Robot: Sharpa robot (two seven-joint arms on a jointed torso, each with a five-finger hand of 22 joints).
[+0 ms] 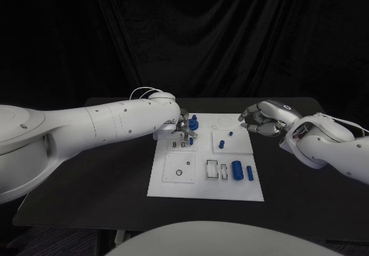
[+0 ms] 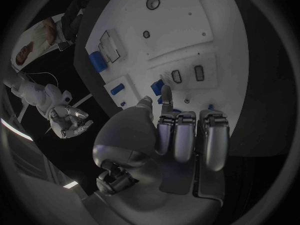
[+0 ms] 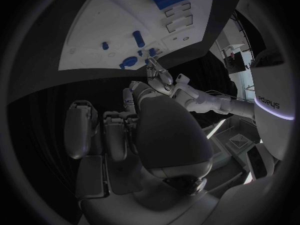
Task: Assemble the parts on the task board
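Your left hand (image 1: 181,129) sits over the far left part of the task board (image 1: 173,186), fingers pointing down onto the white plate. In the left wrist view the fingers (image 2: 186,135) lie side by side, curled forward, and the thumb tip meets a small blue part (image 2: 158,88) right at the fingertips; whether the hand is actually pinching that part or only touching it, you cannot tell from these pictures. Just past its fingertips stands a blue knob-shaped part (image 1: 193,124), close beside the hand.

Moving rightward from that hand, a small blue peg (image 1: 221,143) lies on the board's middle panel, and another tiny blue piece (image 1: 231,133) sits a little beyond it, nearer your right hand. Toward the robot from the left hand, well apart from it, a large blue cylinder (image 1: 238,170) lies on the board with a slimmer blue pin (image 1: 249,172) just beside it, next to two pale rectangular slots. Two round, black-outlined holes are in the near left panel.

Your right hand (image 1: 262,120) hovers off the board's far right corner, above the black counter (image 1: 92,176). Its fingers are curled in toward the palm with nothing between them; the right wrist view shows the fingers (image 3: 115,135) folded together and the board well ahead of them.
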